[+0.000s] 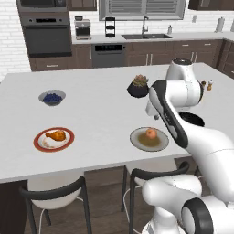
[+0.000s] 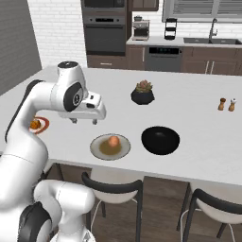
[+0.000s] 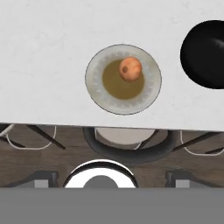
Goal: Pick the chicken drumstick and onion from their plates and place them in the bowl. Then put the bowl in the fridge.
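Note:
The onion (image 3: 130, 68) sits on the grey-olive plate (image 3: 98, 89), on the back right of the plate's brownish centre; the same onion (image 2: 113, 141) and plate (image 2: 100, 150) lie near the counter's front edge. The black bowl (image 2: 160, 140) stands empty just right of that plate. The chicken drumstick (image 1: 57, 135) lies on the red-rimmed plate (image 1: 42, 145) at front left. My gripper (image 2: 84, 121) hangs open and empty, well above the counter and up-left of the onion plate, looking down on it. The fridge is out of view.
A small grey bowl of blue berries (image 1: 52, 97) stands at back left, a black pot with a spiky plant (image 2: 142, 94) mid-counter, and two shakers (image 2: 227, 104) to the right. Stools (image 2: 113, 189) are tucked under the counter's front edge.

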